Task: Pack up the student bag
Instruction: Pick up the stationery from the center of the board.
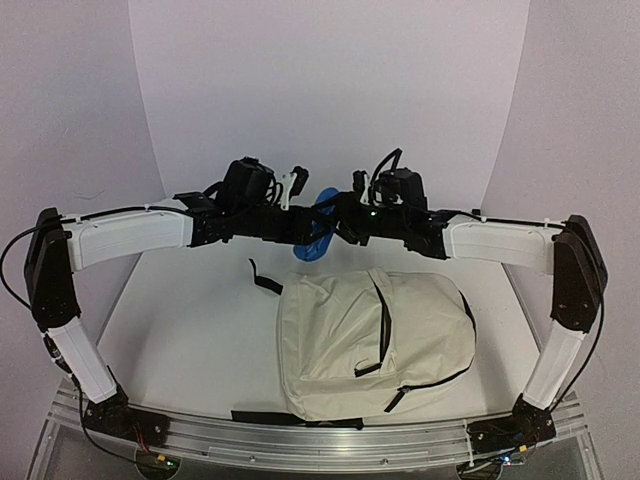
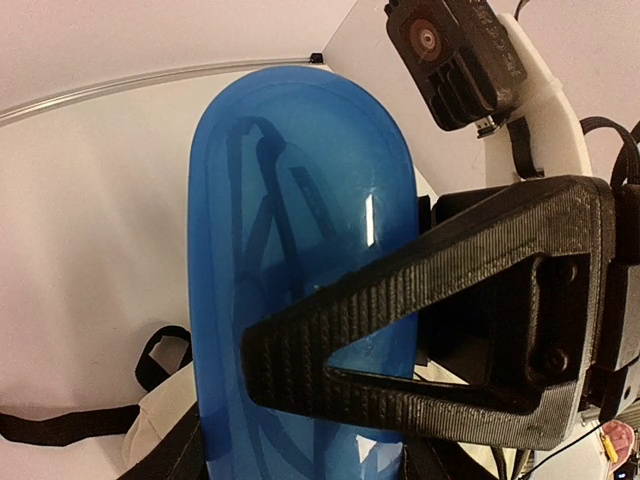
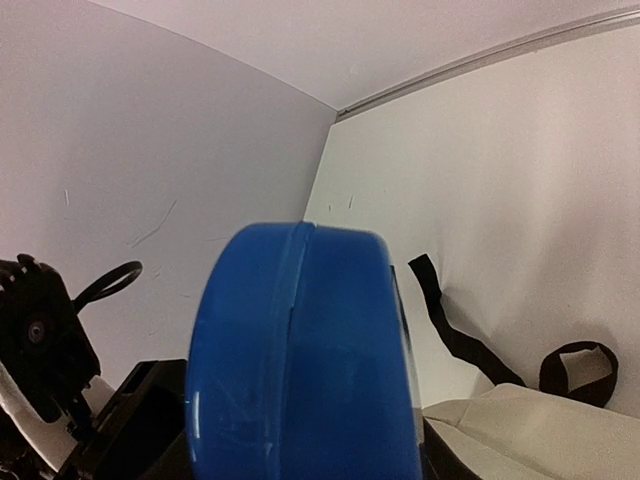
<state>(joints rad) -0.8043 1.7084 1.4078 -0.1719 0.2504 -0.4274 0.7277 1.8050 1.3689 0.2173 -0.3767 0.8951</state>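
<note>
Left gripper [image 2: 290, 350] is clamped partway closed on a blue case [image 2: 290, 200], one ribbed black finger [image 2: 400, 290] of the right gripper lying across its side. Right gripper [image 1: 348, 215] stands at the case's other end; whether it has hold cannot be told. Case hangs in the air just beyond the bag's far edge. Bag [image 1: 340, 340] lies flat on the table [image 1: 190, 320], a black strap [image 1: 262, 280] trailing off its far left corner

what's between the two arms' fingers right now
A blue plastic case, raised near the far end of the student bag. The top view shows it between them; both wrist views show it close up.
</note>
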